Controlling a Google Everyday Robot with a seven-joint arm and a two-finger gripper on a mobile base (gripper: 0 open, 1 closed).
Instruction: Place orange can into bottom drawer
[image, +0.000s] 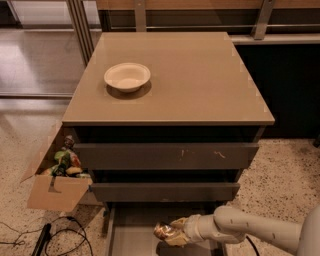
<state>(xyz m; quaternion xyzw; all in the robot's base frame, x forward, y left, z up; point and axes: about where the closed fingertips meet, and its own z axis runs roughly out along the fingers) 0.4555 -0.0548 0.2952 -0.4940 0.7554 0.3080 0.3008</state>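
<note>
The robot's white, jointed arm (250, 231) reaches in from the lower right edge of the view, low in front of the cabinet. It ends in the gripper (173, 233), whose pale yellowish fingers (178, 223) are clenched on the small shiny orange can (162, 231) with its mottled orange-gold print. The orange can lies tilted in the grasp, its silvery end turned to the left. It sits over the open bottom drawer (132, 227), a wide shallow grey tray with thin side walls pulled out at the foot of the cabinet. Whether the can touches the tray floor I cannot tell (a dark shadow lies right beneath it).

Above the tray stand the two flat grey-brown upper drawer fronts, the middle one (165, 192) plain and the top one (165, 156) marked with a few light scuffs. The smooth tan cabinet top (200, 75) carries a round white bowl (127, 76) on its left half, well apart from the gripper and the can.

To the left of the cabinet, on the speckled terrazzo floor (285, 175), an open brown cardboard box (54, 192) leans against the cabinet's side and holds a jumble of colourful packets. Thin black cables (67, 235) loop across the floor just below the box.
</note>
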